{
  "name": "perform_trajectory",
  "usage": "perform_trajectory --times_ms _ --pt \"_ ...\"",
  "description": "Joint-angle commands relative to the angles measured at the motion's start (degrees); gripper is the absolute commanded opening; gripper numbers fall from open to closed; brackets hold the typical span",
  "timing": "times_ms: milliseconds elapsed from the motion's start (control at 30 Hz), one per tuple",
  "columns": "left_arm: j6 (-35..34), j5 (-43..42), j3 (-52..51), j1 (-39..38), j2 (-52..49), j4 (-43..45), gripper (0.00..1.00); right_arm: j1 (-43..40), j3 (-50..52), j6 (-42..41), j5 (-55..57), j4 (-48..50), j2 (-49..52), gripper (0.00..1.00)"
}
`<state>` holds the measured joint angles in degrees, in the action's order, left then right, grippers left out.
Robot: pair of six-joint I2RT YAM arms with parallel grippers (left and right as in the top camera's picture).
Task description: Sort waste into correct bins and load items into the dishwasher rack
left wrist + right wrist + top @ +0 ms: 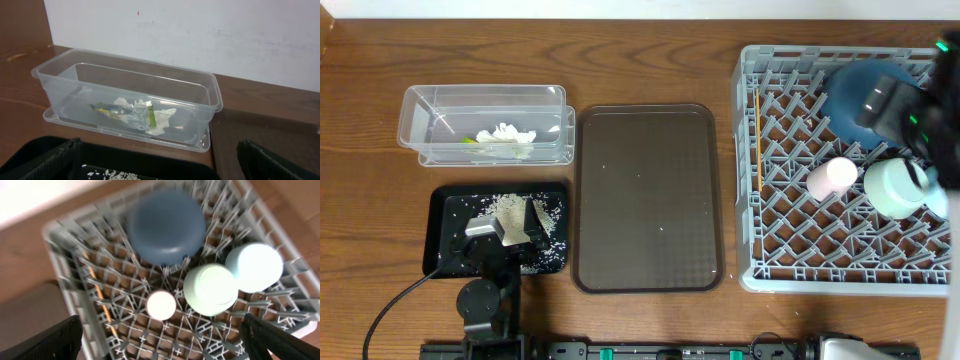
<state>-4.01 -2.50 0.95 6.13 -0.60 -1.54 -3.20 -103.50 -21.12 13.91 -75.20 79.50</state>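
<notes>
The grey dishwasher rack (840, 280) on the right holds the upturned large blue bowl (855, 95), pink cup (831, 177), mint-green bowl (893, 187), light-blue bowl (937, 200) and, along its left side, the chopstick (758, 140). My right gripper (162, 345) hangs open and empty above them, over the rack (65, 255). The clear tub (485, 95) holds the white tissue (162, 117) and snack wrapper (107, 109). Rice (505, 205) lies in the black tray (445, 230). My left gripper (160, 167) is open and empty over that tray.
The dark brown serving tray (645, 195) lies between the black tray and the rack, with a few stray grains on it. A white wall stands behind the tub (125, 65). My right arm (920, 115) covers the rack's far right corner.
</notes>
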Motion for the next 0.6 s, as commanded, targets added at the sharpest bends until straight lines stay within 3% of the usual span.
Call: perform_trajectory --times_ms 0,333,567 --pt "0.8 2.6 -0.7 0.0 0.3 -2.7 0.99 -0.1 -0.6 -0.7 0.6 -0.1 -7.8 0.99" --pt "0.8 2.6 -0.7 0.0 0.3 -2.7 0.99 -0.1 1.3 -2.6 1.0 0.5 -21.2 0.99" --pt "0.8 2.6 -0.7 0.0 0.3 -2.7 0.99 -0.1 26.1 -1.8 -6.6 21.2 -38.6 0.99"
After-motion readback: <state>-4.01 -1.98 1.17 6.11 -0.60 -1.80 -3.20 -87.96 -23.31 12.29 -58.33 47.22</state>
